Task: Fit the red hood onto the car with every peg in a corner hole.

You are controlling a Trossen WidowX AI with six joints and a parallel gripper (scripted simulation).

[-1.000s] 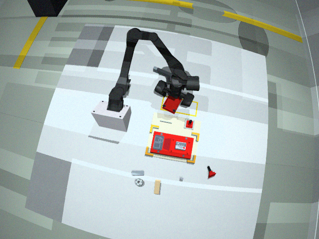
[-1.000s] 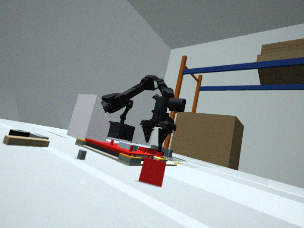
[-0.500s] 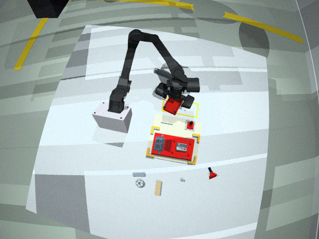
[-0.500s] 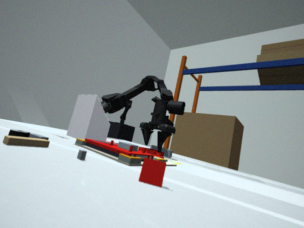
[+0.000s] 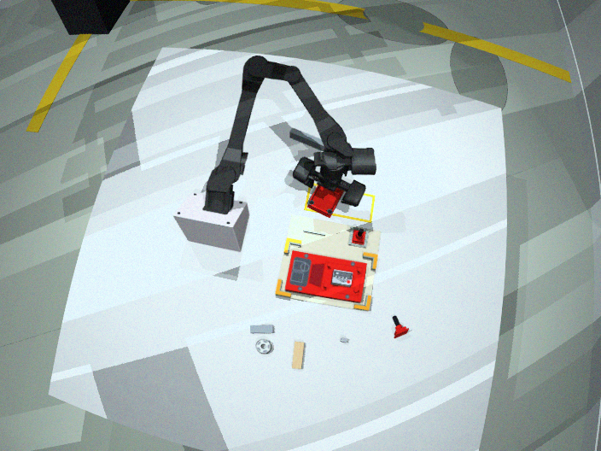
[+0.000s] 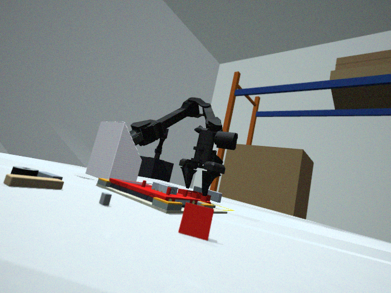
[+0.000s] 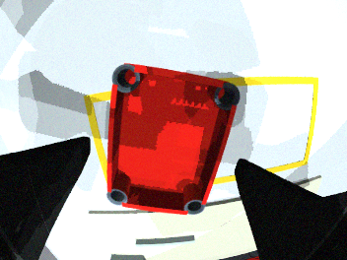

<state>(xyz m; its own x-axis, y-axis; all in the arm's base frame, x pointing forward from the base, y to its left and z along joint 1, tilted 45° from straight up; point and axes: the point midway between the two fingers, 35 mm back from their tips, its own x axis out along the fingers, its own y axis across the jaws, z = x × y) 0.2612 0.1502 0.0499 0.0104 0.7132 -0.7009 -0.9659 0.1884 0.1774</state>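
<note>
The red hood [image 5: 326,200] [image 7: 168,143] lies askew across the left part of the yellow outline. Its hollow inside and ringed corner holes face the wrist camera, so it looks open side up. My gripper [image 5: 329,189] [image 6: 196,191] [image 7: 165,157] is open and low over the hood, one finger on either side, with gaps to both sides in the wrist view. The fingertips are hidden in the top view. The red chassis [image 5: 315,292] [image 6: 132,188] sits in the jig [image 5: 325,225], with the engine block [image 5: 341,278] [image 6: 164,188] on its deck and short pegs around it.
A red part with a black knob [image 5: 358,237] stands on the jig board near the hood. Another black-handled red part [image 5: 399,330] [image 6: 196,222], a grey block [image 5: 262,329], a wheel [image 5: 263,346], a wooden block [image 5: 298,355] and a grey bar [image 5: 305,137] lie around.
</note>
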